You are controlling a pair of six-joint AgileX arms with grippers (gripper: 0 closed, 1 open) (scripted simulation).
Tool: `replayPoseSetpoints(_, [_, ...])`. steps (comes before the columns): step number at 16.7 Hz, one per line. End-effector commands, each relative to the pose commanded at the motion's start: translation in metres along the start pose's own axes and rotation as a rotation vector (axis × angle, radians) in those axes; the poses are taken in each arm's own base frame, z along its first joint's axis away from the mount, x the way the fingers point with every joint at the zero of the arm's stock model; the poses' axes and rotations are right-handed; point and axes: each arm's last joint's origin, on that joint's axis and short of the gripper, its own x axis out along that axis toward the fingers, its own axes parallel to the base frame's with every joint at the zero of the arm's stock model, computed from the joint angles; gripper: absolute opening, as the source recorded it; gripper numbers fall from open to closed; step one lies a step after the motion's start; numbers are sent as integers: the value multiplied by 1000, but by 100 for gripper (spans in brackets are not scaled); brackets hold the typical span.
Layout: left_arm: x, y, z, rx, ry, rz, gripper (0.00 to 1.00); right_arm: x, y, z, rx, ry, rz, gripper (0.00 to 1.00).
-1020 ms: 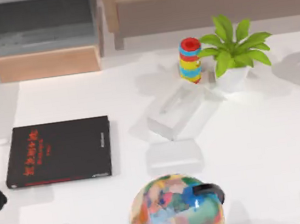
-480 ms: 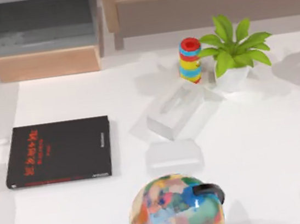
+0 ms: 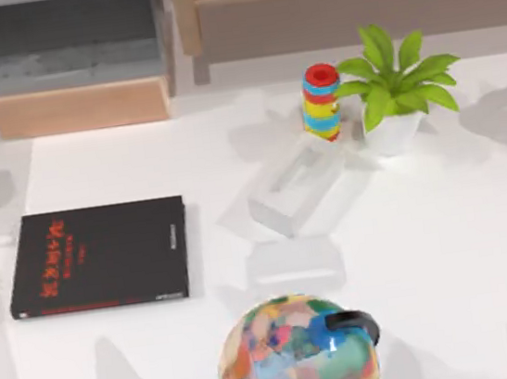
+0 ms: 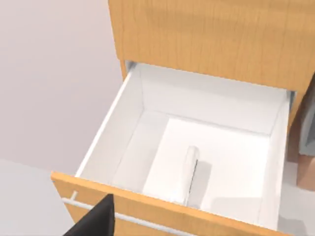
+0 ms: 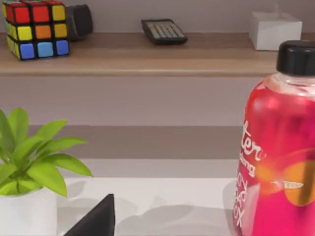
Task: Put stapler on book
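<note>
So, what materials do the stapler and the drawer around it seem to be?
The stapler looks like pale, silvery metal or plastic with a smooth, soft sheen. The drawer has a wood-grain front with a matte white lining inside, probably painted or laminated board.

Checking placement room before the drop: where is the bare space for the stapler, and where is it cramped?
The book cover is entirely bare. Open tabletop lies between it and the white box, and right of the box. It is crowded around the box, the striped cylinder, the potted plant and the multicoloured ball. The stapler lies in the open drawer.
</note>
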Motion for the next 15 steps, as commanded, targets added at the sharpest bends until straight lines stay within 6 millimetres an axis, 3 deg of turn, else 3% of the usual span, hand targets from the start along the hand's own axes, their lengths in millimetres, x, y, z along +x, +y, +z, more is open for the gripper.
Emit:
replayPoseSetpoints(3, [52, 26, 69, -16, 118, 52, 100, 0, 0, 0, 0, 0, 0, 100])
replayPoseSetpoints(6, [136, 44, 98, -1, 280, 56, 100, 0, 0, 0, 0, 0, 0, 100])
replayPoseSetpoints(8, [198, 48, 90, 26, 421, 32, 100, 0, 0, 0, 0, 0, 0, 100])
replayPoseSetpoints(11, [272, 40, 55, 83, 642, -33, 100, 0, 0, 0, 0, 0, 0, 100])
replayPoseSetpoints(15, [331, 17, 1, 164, 885, -135, 100, 0, 0, 0, 0, 0, 0, 100])
